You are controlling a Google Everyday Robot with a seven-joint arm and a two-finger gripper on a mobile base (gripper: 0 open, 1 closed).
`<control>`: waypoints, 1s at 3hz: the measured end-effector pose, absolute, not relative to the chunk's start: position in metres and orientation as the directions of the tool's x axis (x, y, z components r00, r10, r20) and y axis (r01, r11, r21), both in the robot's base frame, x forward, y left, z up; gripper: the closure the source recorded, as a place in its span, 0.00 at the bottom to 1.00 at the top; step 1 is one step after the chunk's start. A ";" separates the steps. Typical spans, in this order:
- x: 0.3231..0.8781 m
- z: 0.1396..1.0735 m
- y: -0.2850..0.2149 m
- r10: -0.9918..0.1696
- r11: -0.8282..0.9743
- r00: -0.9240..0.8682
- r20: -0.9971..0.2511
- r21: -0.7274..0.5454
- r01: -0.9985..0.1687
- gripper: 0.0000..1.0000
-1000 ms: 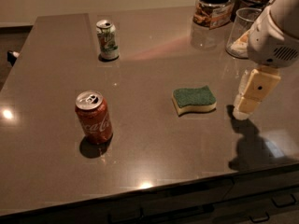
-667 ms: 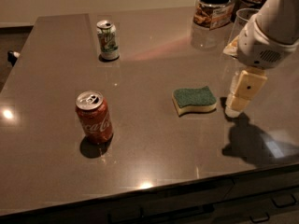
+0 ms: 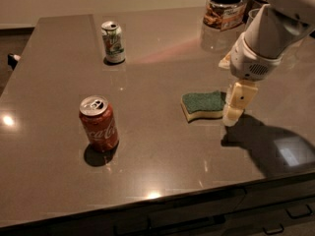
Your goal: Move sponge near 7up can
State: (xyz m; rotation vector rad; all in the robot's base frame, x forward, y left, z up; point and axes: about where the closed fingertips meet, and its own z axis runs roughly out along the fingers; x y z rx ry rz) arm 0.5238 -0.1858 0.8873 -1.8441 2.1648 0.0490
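Observation:
The sponge (image 3: 203,105), dark green on top over pale yellow foam, lies flat on the brown table (image 3: 162,146) right of centre. The 7up can (image 3: 113,42), green and white with a silver top, stands upright at the back left, far from the sponge. My gripper (image 3: 235,107) hangs from the white arm at the right, its pale fingers pointing down just beside the sponge's right end, close to the table top. It holds nothing that I can see.
A red Coca-Cola can (image 3: 99,124) stands upright at the front left. A glass jar with a dark lid (image 3: 224,9) and a clear glass (image 3: 253,17) stand at the back right. The table's front edge (image 3: 162,200) runs below, with drawers under it.
My gripper has moved left toward the sponge and now sits right at its right end. The sponge and both cans have not moved.

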 end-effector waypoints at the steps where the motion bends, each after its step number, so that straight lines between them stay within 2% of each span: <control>1: 0.530 0.869 -0.176 -0.964 0.150 -0.110 -0.241 -0.153 -0.977 0.00; 3: 0.539 0.842 -0.164 -0.972 0.109 -0.081 -0.218 -0.119 -0.987 0.00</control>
